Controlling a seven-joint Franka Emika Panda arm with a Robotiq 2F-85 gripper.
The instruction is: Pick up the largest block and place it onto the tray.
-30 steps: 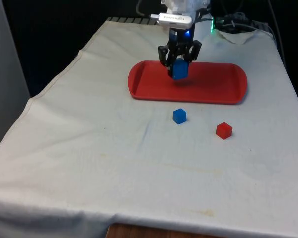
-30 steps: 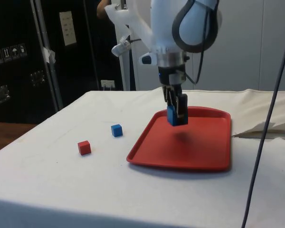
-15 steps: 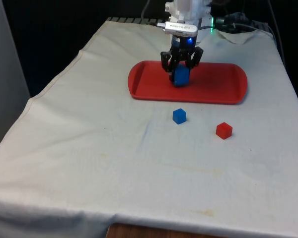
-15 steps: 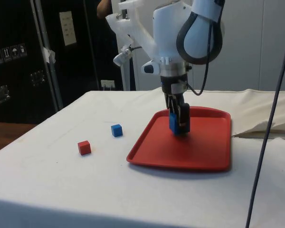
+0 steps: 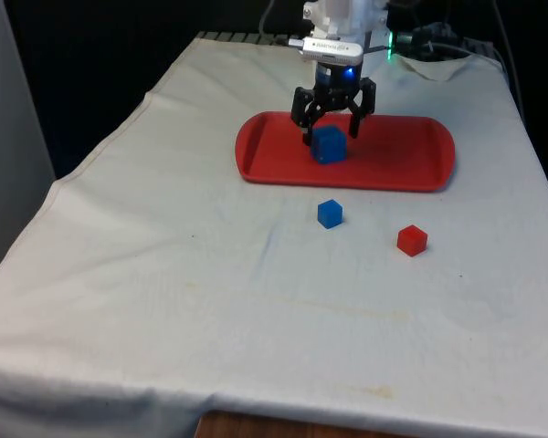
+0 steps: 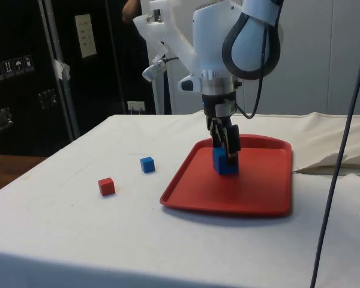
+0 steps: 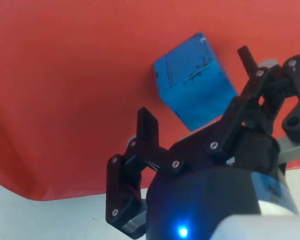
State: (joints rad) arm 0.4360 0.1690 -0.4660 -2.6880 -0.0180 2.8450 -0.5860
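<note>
1. Three blocks show: a large blue block (image 5: 328, 144) on the red tray (image 5: 402, 164), plus a small blue block (image 5: 330, 213) and a small red block (image 5: 412, 240) on the white cloth of the surface (image 5: 164, 274).
2. The large blue block rests on the tray floor, toward the front view's left of the tray's middle; the side view places it (image 6: 224, 161) on the tray (image 6: 252, 192) too.
3. The claw (image 5: 331, 128) stands just above the block with its fingers spread wide, released and gripping nothing.
4. From the wrist, the block (image 7: 194, 87) lies between the two parted fingers (image 7: 148, 131), with a gap of red tray (image 7: 65, 75) on that finger's side.
5. Both small blocks lie off the tray, nearer the front camera, the red one toward the front view's right of the blue one; in the side view they sit apart (image 6: 147, 164) (image 6: 106, 186).
</note>
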